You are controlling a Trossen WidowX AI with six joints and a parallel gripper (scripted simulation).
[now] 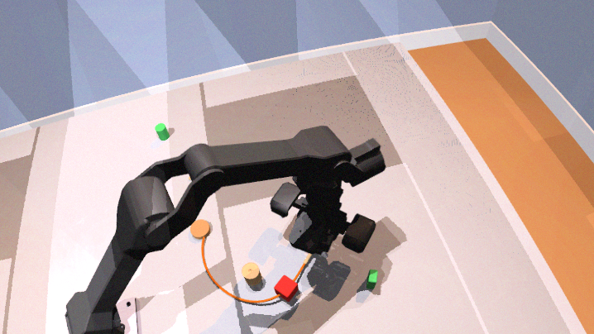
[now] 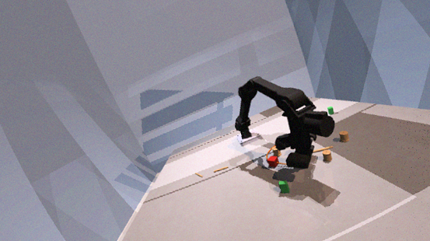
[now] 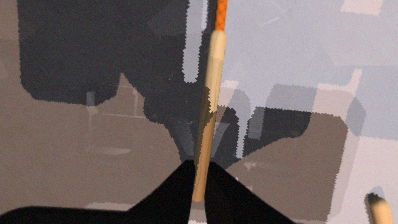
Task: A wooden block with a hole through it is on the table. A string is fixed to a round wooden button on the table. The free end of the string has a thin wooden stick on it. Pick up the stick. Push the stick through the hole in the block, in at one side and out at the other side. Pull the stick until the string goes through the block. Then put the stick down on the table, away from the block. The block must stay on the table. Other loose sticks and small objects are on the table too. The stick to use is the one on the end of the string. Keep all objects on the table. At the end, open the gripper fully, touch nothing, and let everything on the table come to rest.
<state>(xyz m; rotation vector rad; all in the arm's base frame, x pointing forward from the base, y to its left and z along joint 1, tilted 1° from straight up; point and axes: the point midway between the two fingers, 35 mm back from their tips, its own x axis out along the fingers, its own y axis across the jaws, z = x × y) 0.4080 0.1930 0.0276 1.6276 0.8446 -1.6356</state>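
Note:
My gripper [image 1: 318, 251] [image 3: 199, 169] is shut on the thin wooden stick [image 1: 308, 259] [image 3: 214, 75], near the end away from the string. The stick is low by the table; whether it touches is unclear. The orange string [image 1: 203, 253] [image 3: 221, 15] curves from the round button [image 1: 200, 228] to the red block [image 1: 286, 287] [image 2: 273, 161] and shows again on the block's other side, running to the stick. The block sits on the table, a little apart from the gripper. Its hole and the string's path at the block are hidden.
A wooden cylinder [image 1: 251, 272] [image 2: 276, 151] stands inside the string's curve. Two more cylinders [image 2: 327, 155] [image 2: 343, 136] and a loose stick [image 2: 323, 149] lie beyond the gripper. Two loose sticks [image 2: 198, 175] [image 2: 220, 169] lie apart. A green block [image 1: 371, 279] [image 2: 283, 186] and green cylinder [image 1: 161, 131] [image 2: 330, 110] also stand there.

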